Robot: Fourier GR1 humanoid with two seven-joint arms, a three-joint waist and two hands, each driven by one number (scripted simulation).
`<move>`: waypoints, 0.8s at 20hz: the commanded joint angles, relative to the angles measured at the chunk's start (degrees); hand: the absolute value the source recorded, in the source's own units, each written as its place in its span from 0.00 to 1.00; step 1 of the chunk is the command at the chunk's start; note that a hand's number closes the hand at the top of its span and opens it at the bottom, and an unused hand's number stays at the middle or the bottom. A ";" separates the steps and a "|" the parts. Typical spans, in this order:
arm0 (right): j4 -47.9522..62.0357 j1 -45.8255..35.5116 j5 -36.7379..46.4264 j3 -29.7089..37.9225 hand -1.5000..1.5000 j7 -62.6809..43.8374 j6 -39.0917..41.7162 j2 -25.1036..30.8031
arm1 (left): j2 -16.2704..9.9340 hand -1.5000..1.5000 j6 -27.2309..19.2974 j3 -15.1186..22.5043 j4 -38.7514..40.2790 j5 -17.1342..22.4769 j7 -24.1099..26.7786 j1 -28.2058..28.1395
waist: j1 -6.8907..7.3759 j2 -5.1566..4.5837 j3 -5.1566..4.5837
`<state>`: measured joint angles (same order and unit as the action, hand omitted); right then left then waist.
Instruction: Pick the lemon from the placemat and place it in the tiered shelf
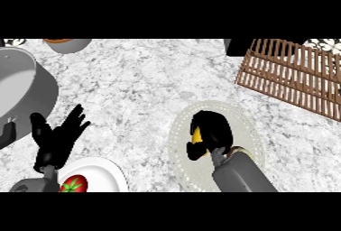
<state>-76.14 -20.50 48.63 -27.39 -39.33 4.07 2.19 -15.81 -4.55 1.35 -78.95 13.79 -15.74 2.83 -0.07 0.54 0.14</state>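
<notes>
Right hand (209,133): the black fingers are curling over the lemon (198,134), so the hand is clamping on it; only a small yellow sliver is showing between the fingers and the thumb.
Right forearm (241,175): the grey forearm is coming in from the lower edge of the head view, right of centre, and is slanting up and to the left toward the hand.
Lemon: it is sitting inside the right hand's grasp, over the middle of the placemat; whether it is touching the mat or hanging just above it cannot be told.
Placemat (248,128): a pale round mat with a dotted rim is lying on the counter under the right hand and is partly hidden by the forearm.
Tiered shelf (293,74): a brown slatted wooden shelf is standing at the upper right, well apart from the placemat and the lemon.
Left hand (57,137): it is resting at the lower left with the fingers spread and pointing up, holding nothing.
White plate (106,173): it is lying just beside the left hand's wrist, at the lower edge.
Tomato (72,185): a red tomato with a green top is resting on the white plate.
Grey pot (30,83): a large grey vessel is standing at the left edge, above the left hand.
Counter (140,85): a speckled white-grey stone top is carrying everything.
</notes>
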 commanded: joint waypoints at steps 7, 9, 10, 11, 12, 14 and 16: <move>-17.70 0.62 -5.66 13.26 1.00 -6.29 1.09 2.64 | -0.34 0.50 2.39 -2.02 1.30 0.73 1.34 -2.58 | -0.34 -0.33 -0.15; -25.73 3.50 -0.82 9.26 1.00 -8.44 1.51 4.47 | 1.72 0.50 -0.14 -0.29 3.10 -2.04 1.23 -0.49 | -0.79 -0.29 -0.17; -25.94 1.07 -1.26 11.13 1.00 -8.59 0.86 4.01 | 3.09 0.50 -0.10 0.78 0.74 -2.44 4.36 -6.37 | -0.18 -0.23 -0.16; -29.34 -2.42 -2.56 14.15 1.00 -10.65 3.12 5.18 | 0.52 0.50 1.35 -1.40 3.68 -0.87 1.36 -1.55 | -0.95 -0.24 -0.20; -33.71 -0.22 0.86 10.81 1.00 -13.22 2.63 4.56 | 1.45 0.50 1.00 -1.38 3.94 -0.89 2.29 -1.70 | -1.13 -0.13 -0.21; -36.94 -4.13 2.66 13.05 1.00 -17.11 5.56 6.21 | 0.78 0.50 0.68 -1.12 -0.03 -0.51 -1.06 -2.25 | -0.58 -0.09 -0.18; -41.94 -7.19 3.70 15.69 1.00 -21.23 7.49 7.07 | -1.43 0.50 2.81 -3.30 2.07 0.39 0.91 -2.52 | -0.84 -0.03 -0.24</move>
<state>-110.00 -23.36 49.63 -14.53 -53.88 8.75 7.72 -15.40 -3.60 -0.46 -78.89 13.13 -13.83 1.45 -0.85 0.68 0.29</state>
